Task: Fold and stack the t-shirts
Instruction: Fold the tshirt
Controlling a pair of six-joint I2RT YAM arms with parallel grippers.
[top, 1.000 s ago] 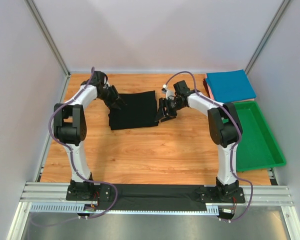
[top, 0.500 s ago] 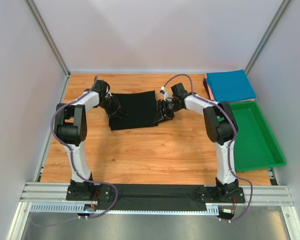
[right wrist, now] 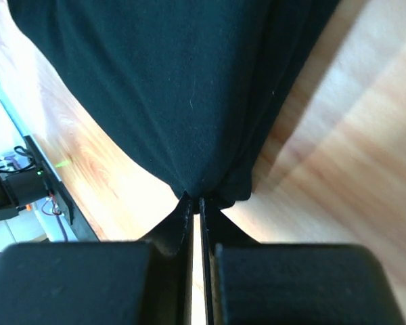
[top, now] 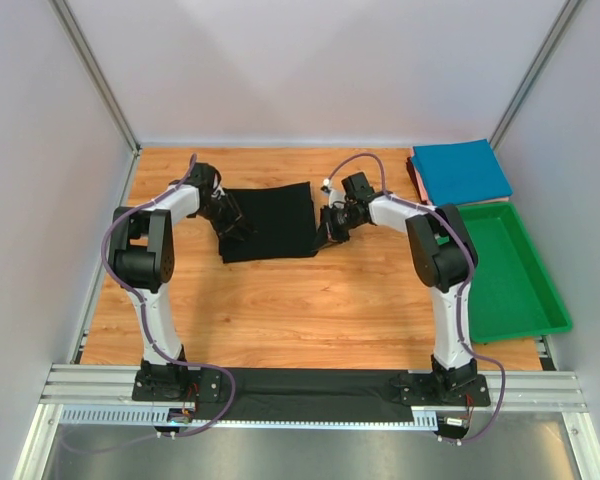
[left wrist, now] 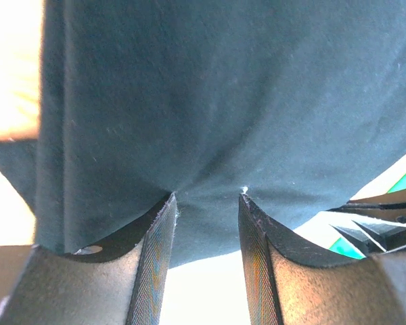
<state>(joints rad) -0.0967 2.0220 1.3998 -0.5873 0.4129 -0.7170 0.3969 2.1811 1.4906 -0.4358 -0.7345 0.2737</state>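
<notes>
A black t-shirt (top: 270, 220) lies folded flat on the wooden table, towards the back. My left gripper (top: 232, 222) is at its left edge. In the left wrist view that gripper (left wrist: 207, 196) stands open, its fingertips (left wrist: 168, 203) touching the black cloth (left wrist: 223, 95), whose hem runs across the gap. My right gripper (top: 325, 232) is at the shirt's right edge. Its jaws (right wrist: 195, 198) are shut on a puckered bit of the black t-shirt (right wrist: 169, 74). A teal-blue t-shirt (top: 462, 170) lies folded at the back right, with a reddish one (top: 416, 174) showing under its left edge.
A green tray (top: 540, 300) stands along the table's right side, in front of the folded stack. Grey walls close in the table on the left, back and right. A black strip runs along the near edge between the arm bases.
My right gripper has moved in to the shirt's right edge and shut on it. My left gripper came down onto the left edge and has stayed open.
</notes>
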